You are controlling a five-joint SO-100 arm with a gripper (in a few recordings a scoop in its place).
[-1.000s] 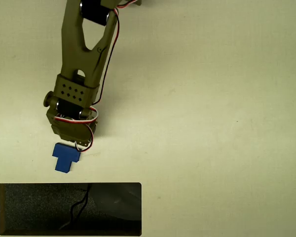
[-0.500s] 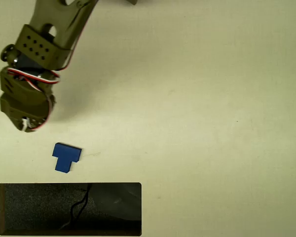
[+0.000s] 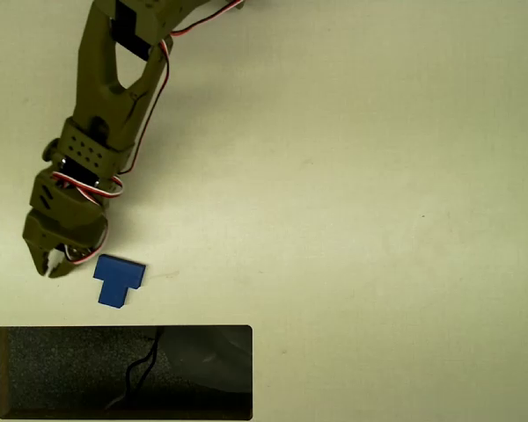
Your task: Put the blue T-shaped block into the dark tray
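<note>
We watched the gripper (image 3: pixel 53 266) swing away up and left from the block (image 3: pixel 118 280), then drop back down — it ended just left of the block's crossbar, jaws too small to tell whether parted or closed.

Gripper (image 3: pixel 53 266) low — fingers too small to tell whether parted or closed (olive arm).

You lose the olive arm (image 3: pixel 114 79) past the top edge of the overhead view, so its base is out of sight; the gripper (image 3: pixel 53 266) fingertips are too small to tell you whether they are parted or closed; the dark tray (image 3: pixel 35 413) bottom rim runs right along the lower edge.
</note>
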